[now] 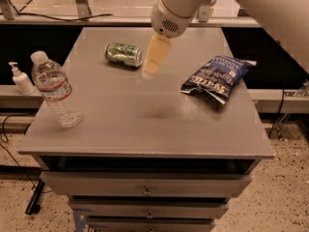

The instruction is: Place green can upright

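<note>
Grey counter (145, 129) bearing small metallic green drink can (124, 54), lying on its side. Pale tapered gripper (153, 62) hovering just right of can; open or closed, cannot tell. Approach step, probably. Next: straddling can, then tipping upright.

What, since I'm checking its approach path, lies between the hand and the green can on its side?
Nothing: in the camera view, only a short stretch of bare grey tabletop separates the cream-coloured hand from the small metallic green can.
</note>
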Tool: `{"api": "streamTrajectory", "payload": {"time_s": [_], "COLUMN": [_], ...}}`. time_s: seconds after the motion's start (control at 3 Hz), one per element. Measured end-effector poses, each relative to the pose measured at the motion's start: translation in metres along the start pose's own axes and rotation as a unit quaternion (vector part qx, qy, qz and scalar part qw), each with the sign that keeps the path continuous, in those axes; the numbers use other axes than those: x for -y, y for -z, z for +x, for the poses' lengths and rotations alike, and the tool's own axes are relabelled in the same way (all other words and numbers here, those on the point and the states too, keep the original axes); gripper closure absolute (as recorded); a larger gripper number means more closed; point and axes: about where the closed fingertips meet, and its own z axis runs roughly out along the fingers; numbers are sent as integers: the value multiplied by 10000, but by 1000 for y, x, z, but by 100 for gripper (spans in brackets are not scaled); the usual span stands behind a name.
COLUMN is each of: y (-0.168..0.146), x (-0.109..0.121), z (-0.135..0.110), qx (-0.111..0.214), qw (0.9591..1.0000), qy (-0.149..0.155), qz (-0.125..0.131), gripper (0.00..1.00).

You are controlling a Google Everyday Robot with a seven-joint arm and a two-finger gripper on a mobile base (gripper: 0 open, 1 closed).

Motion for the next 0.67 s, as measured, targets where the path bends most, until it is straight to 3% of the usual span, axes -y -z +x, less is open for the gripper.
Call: {"api": "streamTrajectory", "payload": {"time_s": [0.67], "y": [-73], "x": [28], "z": [-39], "qx": [-15], "qw": [9998], "qy": [178], "qz": [64], "gripper": [0]}}
